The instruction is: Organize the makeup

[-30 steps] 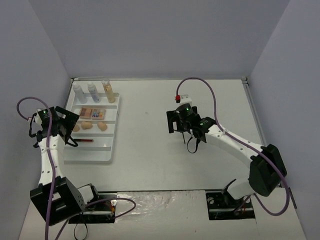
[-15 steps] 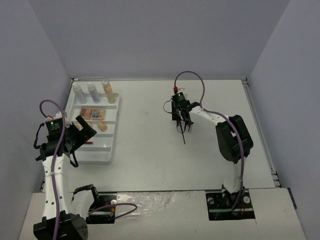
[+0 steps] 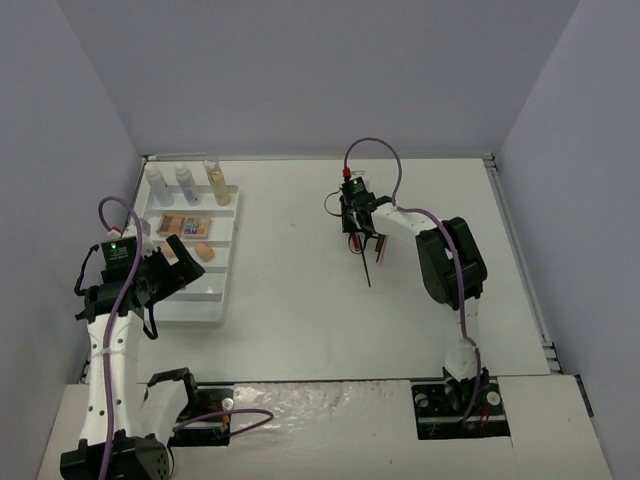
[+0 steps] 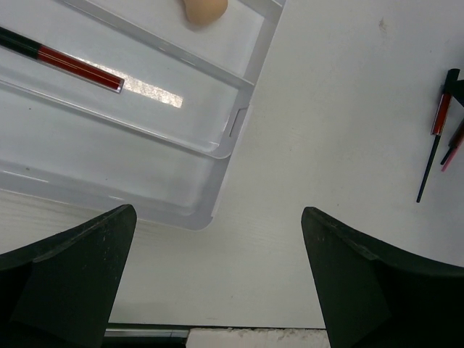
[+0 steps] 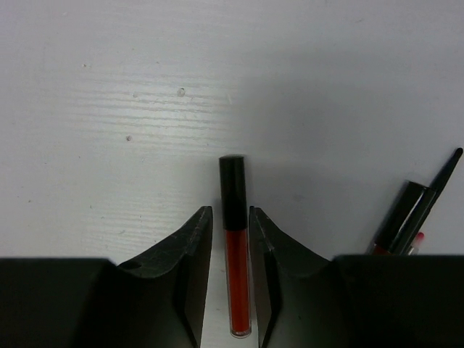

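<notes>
A red tube with a black cap lies on the table between the fingers of my right gripper, which is closing on it. In the top view the right gripper is at mid-table, pointing down. Beside it lie a second black-capped red tube and a thin black brush. My left gripper hangs open and empty over the near right corner of the white tray. A red and black pencil and a peach sponge lie in the tray.
At the tray's far end stand two clear bottles and an amber bottle, with a palette and a sponge in its slots. The thin pencils lie on the table right of the tray. Grey walls enclose the table.
The right gripper's jaws are closing from wide apart onto the red tube, and that arm has folded in toward the middle. The left arm has moved right over the tray and a little toward the near edge.
</notes>
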